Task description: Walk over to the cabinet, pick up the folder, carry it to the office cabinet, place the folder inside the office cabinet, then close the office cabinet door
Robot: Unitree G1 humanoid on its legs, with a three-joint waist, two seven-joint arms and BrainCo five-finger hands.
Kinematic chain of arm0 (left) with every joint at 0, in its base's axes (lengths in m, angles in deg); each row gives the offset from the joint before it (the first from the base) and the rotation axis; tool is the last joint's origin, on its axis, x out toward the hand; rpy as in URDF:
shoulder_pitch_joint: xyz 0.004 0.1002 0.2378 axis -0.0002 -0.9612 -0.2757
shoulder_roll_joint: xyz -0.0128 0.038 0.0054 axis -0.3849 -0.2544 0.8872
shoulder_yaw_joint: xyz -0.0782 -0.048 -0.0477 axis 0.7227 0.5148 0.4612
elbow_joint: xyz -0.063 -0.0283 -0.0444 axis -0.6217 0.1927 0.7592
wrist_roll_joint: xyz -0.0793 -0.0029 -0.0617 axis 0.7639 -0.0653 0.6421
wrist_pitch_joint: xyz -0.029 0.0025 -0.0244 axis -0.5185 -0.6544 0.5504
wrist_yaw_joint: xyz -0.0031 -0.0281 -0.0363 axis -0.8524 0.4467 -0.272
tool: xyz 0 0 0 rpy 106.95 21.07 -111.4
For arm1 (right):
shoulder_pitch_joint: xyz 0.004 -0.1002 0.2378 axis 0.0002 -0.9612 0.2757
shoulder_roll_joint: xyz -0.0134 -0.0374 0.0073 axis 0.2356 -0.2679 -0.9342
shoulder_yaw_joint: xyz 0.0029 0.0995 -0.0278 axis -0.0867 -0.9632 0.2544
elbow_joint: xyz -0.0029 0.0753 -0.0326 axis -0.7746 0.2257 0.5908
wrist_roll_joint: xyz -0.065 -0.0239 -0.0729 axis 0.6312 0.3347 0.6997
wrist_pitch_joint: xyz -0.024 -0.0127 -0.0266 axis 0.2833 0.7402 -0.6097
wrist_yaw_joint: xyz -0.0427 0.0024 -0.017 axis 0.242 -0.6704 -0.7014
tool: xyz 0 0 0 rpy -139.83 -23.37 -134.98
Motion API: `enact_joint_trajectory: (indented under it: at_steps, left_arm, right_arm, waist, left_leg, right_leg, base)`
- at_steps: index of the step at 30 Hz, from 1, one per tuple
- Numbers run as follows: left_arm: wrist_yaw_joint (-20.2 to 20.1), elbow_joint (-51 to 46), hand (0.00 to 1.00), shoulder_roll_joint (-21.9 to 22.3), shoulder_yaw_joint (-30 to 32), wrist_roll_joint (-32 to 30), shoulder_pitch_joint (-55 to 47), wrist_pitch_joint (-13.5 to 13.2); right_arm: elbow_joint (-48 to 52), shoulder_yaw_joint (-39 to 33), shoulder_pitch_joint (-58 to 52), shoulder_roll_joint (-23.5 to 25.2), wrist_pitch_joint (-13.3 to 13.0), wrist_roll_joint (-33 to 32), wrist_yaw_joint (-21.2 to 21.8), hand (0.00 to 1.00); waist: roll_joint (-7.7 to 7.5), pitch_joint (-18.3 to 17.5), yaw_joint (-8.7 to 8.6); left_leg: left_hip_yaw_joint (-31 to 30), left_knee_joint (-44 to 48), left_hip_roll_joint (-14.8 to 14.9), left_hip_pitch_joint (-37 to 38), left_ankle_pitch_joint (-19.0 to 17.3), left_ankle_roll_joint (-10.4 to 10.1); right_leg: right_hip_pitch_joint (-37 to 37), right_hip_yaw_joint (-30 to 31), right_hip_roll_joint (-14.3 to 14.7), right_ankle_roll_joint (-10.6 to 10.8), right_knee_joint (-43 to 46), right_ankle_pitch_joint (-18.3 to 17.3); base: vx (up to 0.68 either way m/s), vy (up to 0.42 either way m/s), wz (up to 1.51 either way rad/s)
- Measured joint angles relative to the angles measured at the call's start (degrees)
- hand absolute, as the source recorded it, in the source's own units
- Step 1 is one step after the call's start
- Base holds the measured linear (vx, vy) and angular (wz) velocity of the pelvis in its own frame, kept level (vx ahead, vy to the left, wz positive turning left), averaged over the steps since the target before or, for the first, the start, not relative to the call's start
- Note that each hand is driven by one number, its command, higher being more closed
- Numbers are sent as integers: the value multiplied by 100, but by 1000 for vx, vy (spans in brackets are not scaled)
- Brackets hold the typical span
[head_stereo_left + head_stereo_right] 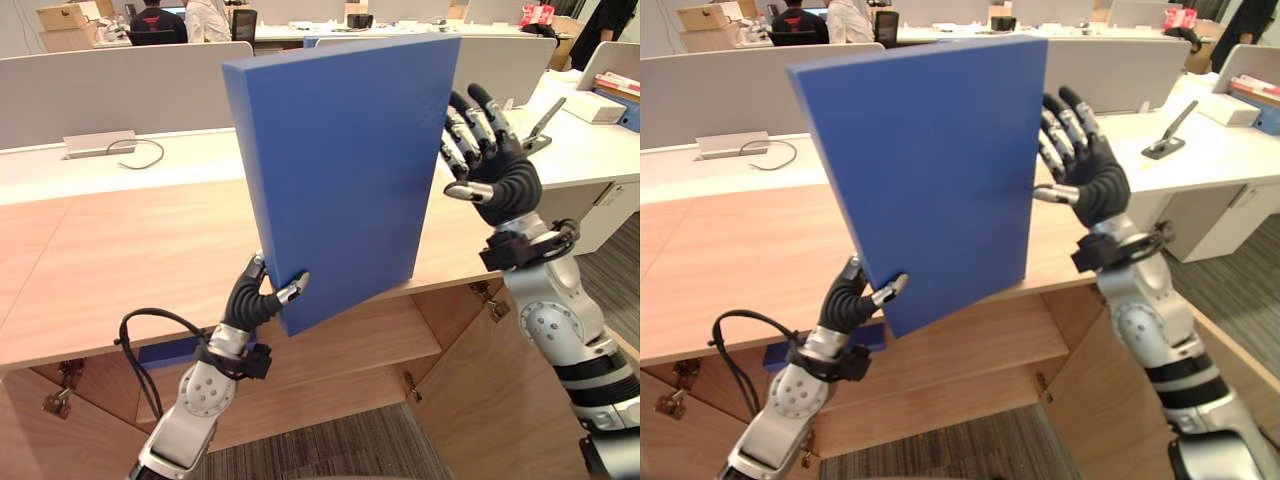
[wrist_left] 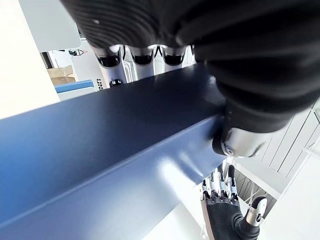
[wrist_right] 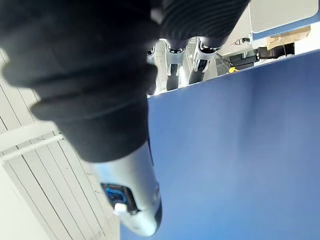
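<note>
Cabinet (image 1: 120, 270) of pale wood straight ahead, top bare, open below. Shelf (image 1: 380, 335) inside, and a flat blue thing (image 1: 165, 352) under the top by the left arm. Right door (image 1: 500, 400) standing out beside the right arm. Carpet (image 1: 330, 450) underneath. Beyond, white desk (image 1: 200, 155) with a cable box (image 1: 98, 143) and a grey partition (image 1: 100, 90). Black lever tool (image 1: 540, 128) and white box (image 1: 593, 106) off to the right. People (image 1: 158, 22) seated far back near cardboard boxes (image 1: 65, 25).

Folder (image 1: 340, 170), blue, up in the air over the cabinet top, upright with its top leaning a little left, hiding the middle of the desk. Not yet inside the cabinet.

From the head: left hand (image 1: 255, 300) clamped on the folder's lower left corner, thumb on the near face, fingers hidden behind. Right hand (image 1: 500, 175) at the upper right edge, fingers straight and spread, thumb pointing at the edge, gripping nothing.

From the left wrist: narrow edge of the folder running across, fingers (image 2: 142, 52) hooked over the far side, thumb (image 2: 240, 145) pressed on the near one. Right hand beyond, fingers upright.

From the right wrist: broad blue face, fingers (image 3: 175, 60) rising straight past its rim. Thumb (image 3: 132, 200) just beside the face, contact hard to tell.
</note>
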Motion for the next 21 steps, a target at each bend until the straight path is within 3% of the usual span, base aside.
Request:
enact_joint_trajectory:
  at_steps: [7,14,21]
  left_arm:
    - [-135,-128,100,384,140,-79,-3,32]
    - [-166,-154,100,630,375,-175,-12,68]
    - [-158,-153,100,741,431,-170,-17,92]
  right_arm:
    - [-509,56,-76,846,467,1115,-133,0]
    - [-699,-72,-61,1368,487,1925,-437,0]
    - [-853,-197,60,1640,487,2108,-465,0]
  waist:
    - [-13,198,17]
    - [-22,223,43]
    - [-50,264,56]
  left_leg:
    - [-56,-3,-20,-12,25,39]
    - [-202,-34,-38,-30,50,78]
    - [-240,-92,-131,-16,90,133]
  right_leg:
    - [16,-52,-20,0,1,0]
    - [67,-146,-35,-1,-31,-1]
    - [60,-163,-122,0,-3,-1]
  base:
    - [-7,-21,4]
    - [5,-23,8]
    - [-13,-7,3]
